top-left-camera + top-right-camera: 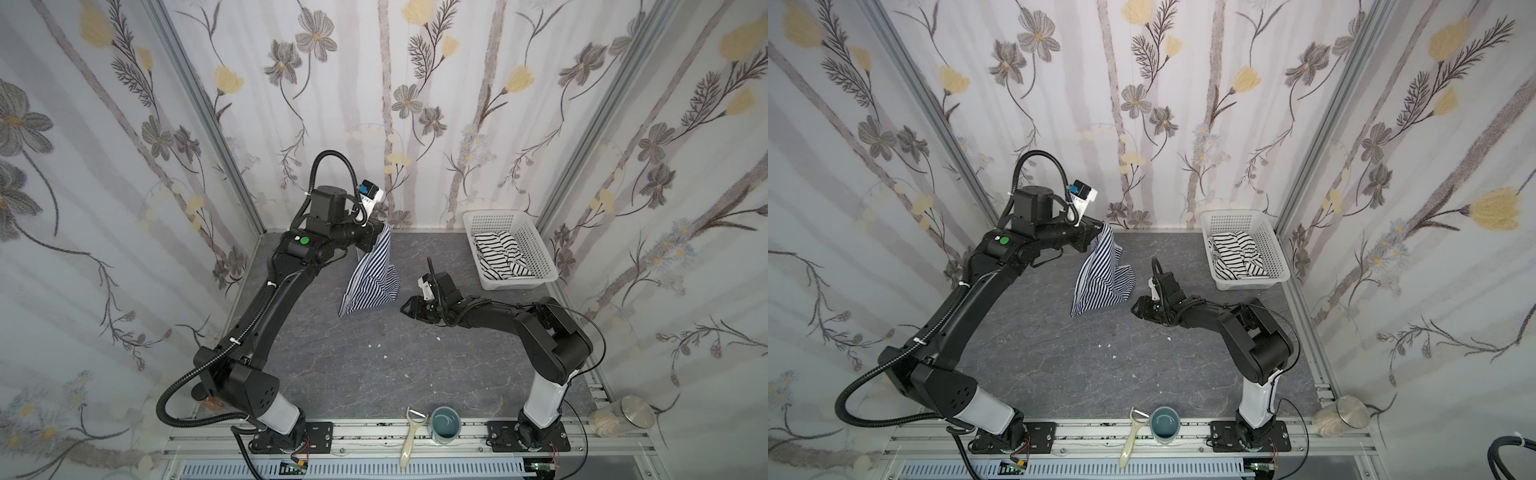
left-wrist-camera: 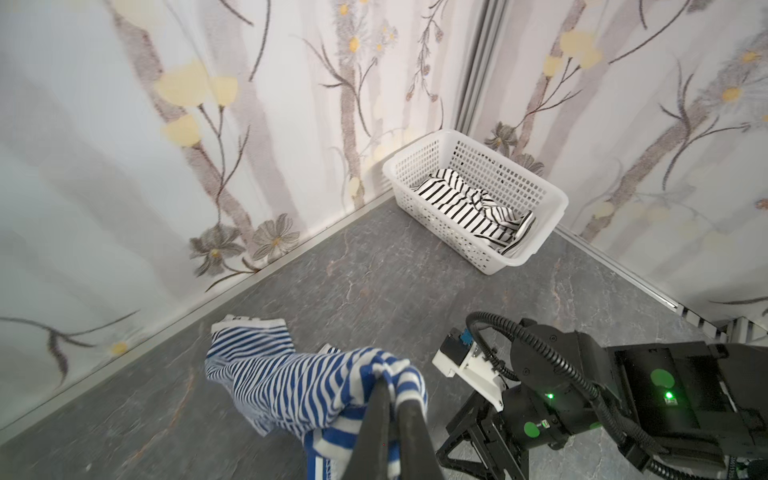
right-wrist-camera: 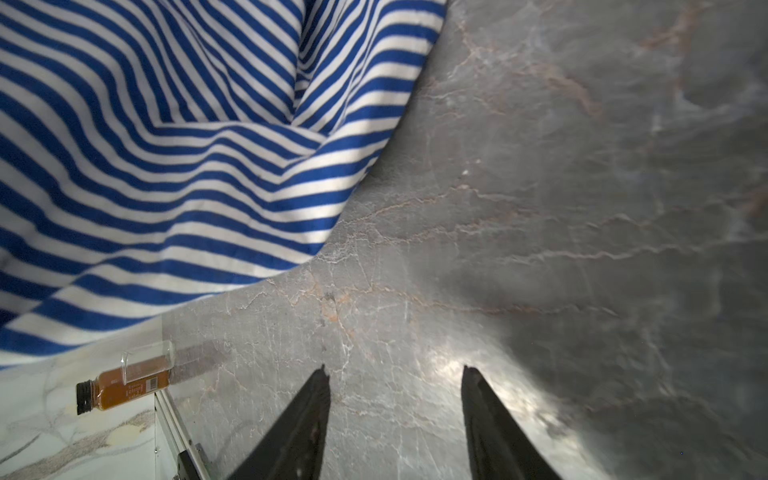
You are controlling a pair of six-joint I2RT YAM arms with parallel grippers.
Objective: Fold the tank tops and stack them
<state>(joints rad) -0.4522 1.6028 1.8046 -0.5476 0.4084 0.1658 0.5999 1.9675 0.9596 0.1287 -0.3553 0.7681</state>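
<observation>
The navy-and-white striped tank top (image 1: 370,274) hangs from my left gripper (image 1: 380,226), which is raised near the back wall and shut on a bunched edge of it. Its lower part rests crumpled on the grey table. In the left wrist view the cloth (image 2: 291,382) wraps over the closed fingers of the left gripper (image 2: 395,390). My right gripper (image 1: 404,309) is open and empty, low over the table just right of the top's lower edge (image 3: 166,145). The white tank top with black stripes (image 1: 500,253) lies crumpled in the basket.
The white perforated basket (image 1: 536,249) stands at the back right corner. On the front rail lie a peeler (image 1: 411,436) and a blue-grey cup (image 1: 445,424), with a lidded jar (image 1: 623,415) at the right. A brown bottle (image 3: 124,382) lies beyond the table's edge.
</observation>
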